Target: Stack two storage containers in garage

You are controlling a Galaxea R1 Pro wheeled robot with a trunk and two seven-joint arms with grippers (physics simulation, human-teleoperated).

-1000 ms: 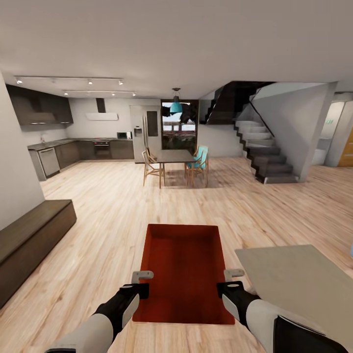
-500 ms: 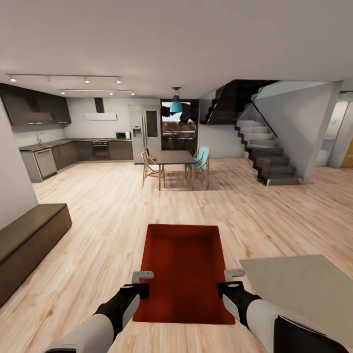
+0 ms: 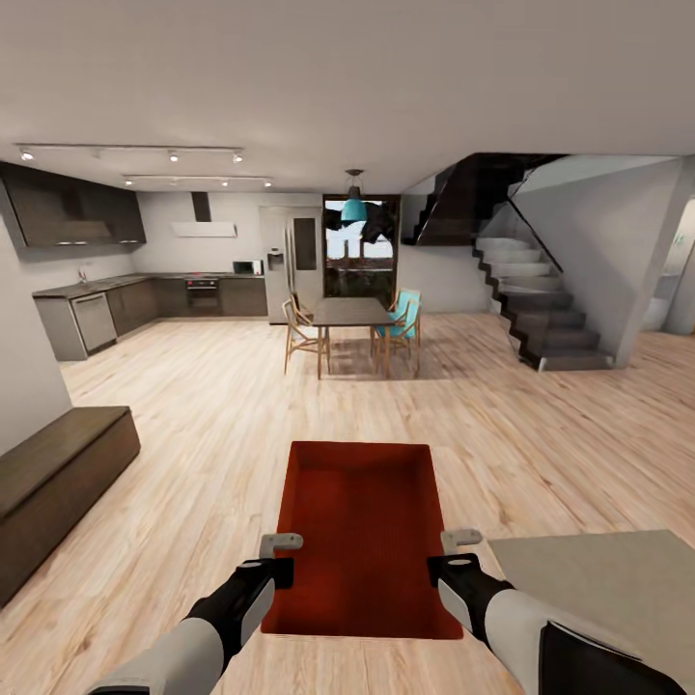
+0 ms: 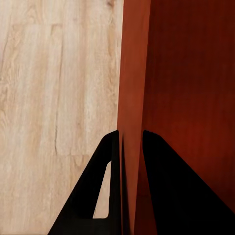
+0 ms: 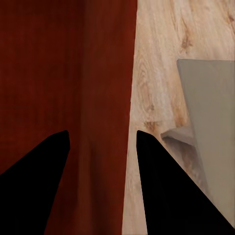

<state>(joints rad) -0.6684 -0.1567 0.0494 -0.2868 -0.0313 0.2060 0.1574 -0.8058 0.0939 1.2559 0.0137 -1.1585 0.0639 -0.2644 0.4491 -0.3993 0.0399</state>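
The room is a large open space with a light wood plank floor (image 3: 222, 425), a dark kitchen at the far left, a dining table with chairs (image 3: 352, 323) straight ahead, a grey staircase (image 3: 541, 309) to the right and a long dark wooden bench (image 3: 58, 473) along the left wall. A pale grey flat slab (image 3: 608, 579) sits low at the right, close to the right arm.

The orange-red rectangular open-topped plastic bin (image 3: 362, 526) is carried out front between both arms, above the plank floor, long axis pointing away from the robot.

This looks like the carrying step, with the garage not in sight. To do it well, I judge the base should steer wide of the grey slab and the dining chairs, both arms should hold their spacing so the bin stays level, and turns should be gentle.

The left gripper (image 4: 131, 147) has its fingers (image 4: 105, 186) narrow, pinching the bin's left long wall, one finger outside and one inside. The right gripper (image 5: 103, 139) straddles the right wall, one finger inside, one outside, apparently clamped on it.
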